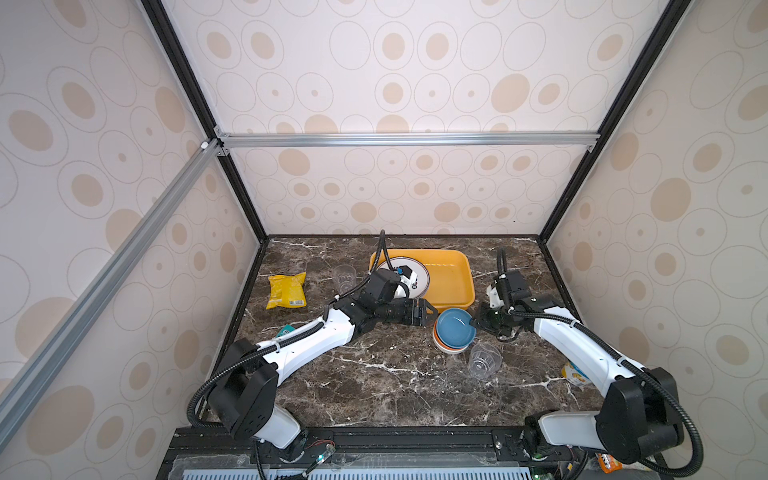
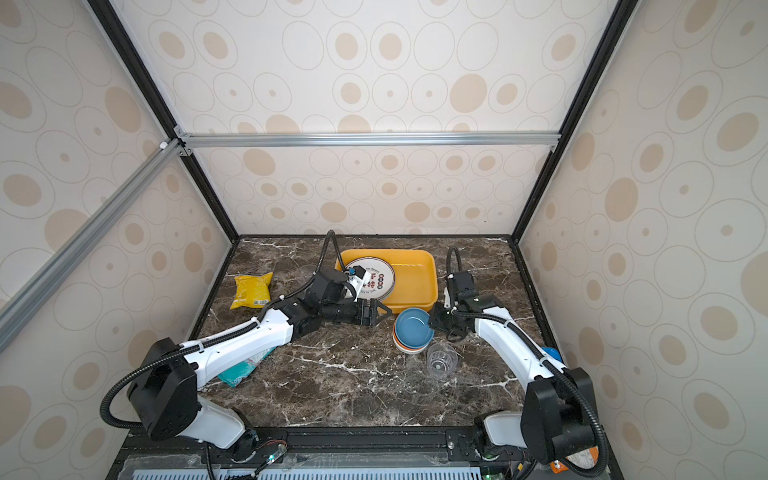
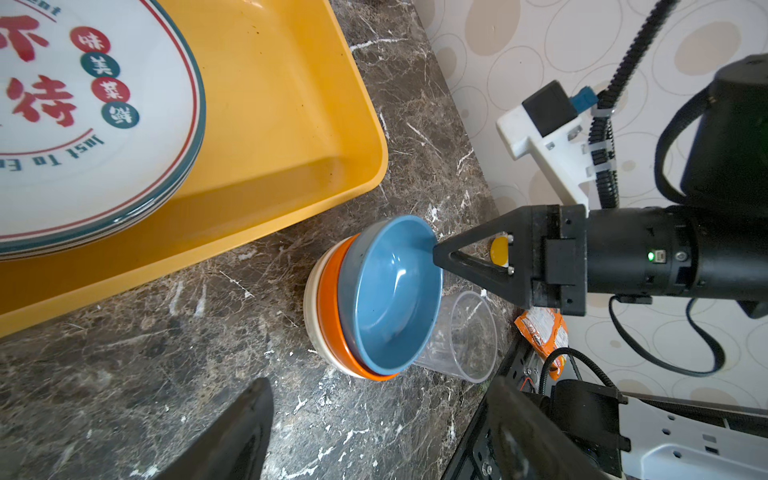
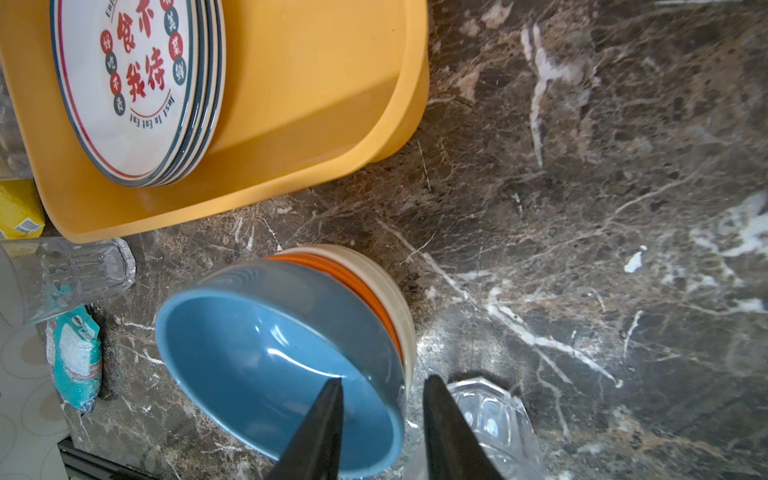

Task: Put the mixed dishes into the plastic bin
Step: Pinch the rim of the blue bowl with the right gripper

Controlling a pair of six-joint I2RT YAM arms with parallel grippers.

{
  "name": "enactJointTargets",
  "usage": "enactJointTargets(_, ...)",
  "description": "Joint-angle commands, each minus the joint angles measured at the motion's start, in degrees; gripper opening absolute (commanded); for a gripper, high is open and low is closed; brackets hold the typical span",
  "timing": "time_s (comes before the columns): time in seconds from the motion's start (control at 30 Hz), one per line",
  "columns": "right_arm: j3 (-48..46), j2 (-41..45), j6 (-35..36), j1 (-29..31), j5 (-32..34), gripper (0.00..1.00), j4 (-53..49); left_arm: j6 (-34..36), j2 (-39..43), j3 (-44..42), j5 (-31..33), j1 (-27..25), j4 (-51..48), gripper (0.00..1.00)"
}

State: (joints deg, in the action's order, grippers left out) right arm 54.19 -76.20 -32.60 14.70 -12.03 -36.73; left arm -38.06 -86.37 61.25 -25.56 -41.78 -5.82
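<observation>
The yellow-orange plastic bin (image 1: pixel 467 272) (image 2: pixel 422 266) (image 3: pixel 270 104) (image 4: pixel 311 83) holds a stack of printed plates (image 1: pixel 422 270) (image 2: pixel 380 274) (image 3: pixel 62 124) (image 4: pixel 137 83) at its left end. In front of it, a blue bowl (image 1: pixel 455 326) (image 2: pixel 412 324) (image 3: pixel 395 291) (image 4: pixel 257 365) sits tilted in an orange bowl (image 3: pixel 332 311) and a white bowl (image 3: pixel 311 303). My right gripper (image 1: pixel 473 322) (image 4: pixel 384 380) straddles the blue rim, a narrow gap still showing. My left gripper (image 1: pixel 428 309) (image 3: pixel 380 386) hangs wide open left of the stack. One clear cup (image 1: pixel 484 360) (image 4: pixel 490 415) stands beside the bowls; another (image 1: pixel 344 278) stands left of the bin.
A yellow snack bag (image 1: pixel 286 289) lies at the left. A teal packet (image 2: pixel 241 370) sits under the left arm. An orange printed packet (image 3: pixel 542 328) lies by the right arm. Patterned walls close in the marble table on three sides.
</observation>
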Motion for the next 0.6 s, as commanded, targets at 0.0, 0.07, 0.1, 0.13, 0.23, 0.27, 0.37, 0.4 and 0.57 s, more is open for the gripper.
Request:
enactJointTargets(0.0, -0.8, -0.8, -0.3, -0.4, -0.4, 0.33, 0.6, 0.7, 0.1, 1.2, 0.6, -0.5, 0.0, 0.80)
enactJointTargets(0.07, -0.8, -1.2, -0.3, -0.4, -0.3, 0.32, 0.7, 0.6, 0.1, 1.1, 0.7, -0.5, 0.1, 0.80)
enactJointTargets(0.1, -1.0, -1.3, -0.3, -0.4, -0.3, 0.32, 0.9, 0.5, 0.1, 1.1, 0.6, -0.4, 0.2, 0.80)
enactJointTargets(0.13, -1.1, -1.3, -0.2, -0.3, -0.3, 0.31, 1.0, 0.5, 0.2, 1.0, 0.6, -0.5, 0.2, 0.80)
enactJointTargets(0.23, -1.5, -1.8, -0.2, -0.3, -0.4, 0.30, 1.4, 0.3, 0.5, 0.5, 0.6, -0.5, 0.4, 0.80)
enactJointTargets(0.27, -1.5, -1.9, -0.1, -0.3, -0.4, 0.29, 1.4, 0.2, 0.6, 0.4, 0.8, -0.5, 0.4, 0.80)
enactJointTargets(0.37, -1.7, -2.1, 0.2, -0.3, -0.4, 0.26, 1.5, 0.1, 0.7, 0.1, 0.8, -0.4, 0.5, 0.80)
enactJointTargets(0.4, -1.7, -2.3, 0.2, -0.3, -0.3, 0.26, 1.5, 0.1, 0.8, 0.0, 0.9, -0.4, 0.6, 0.80)
enactJointTargets(0.57, -1.8, -2.5, 0.4, -0.3, -0.6, 0.23, 1.8, -0.3, 0.9, -0.3, 0.9, -0.4, 0.8, 0.79)
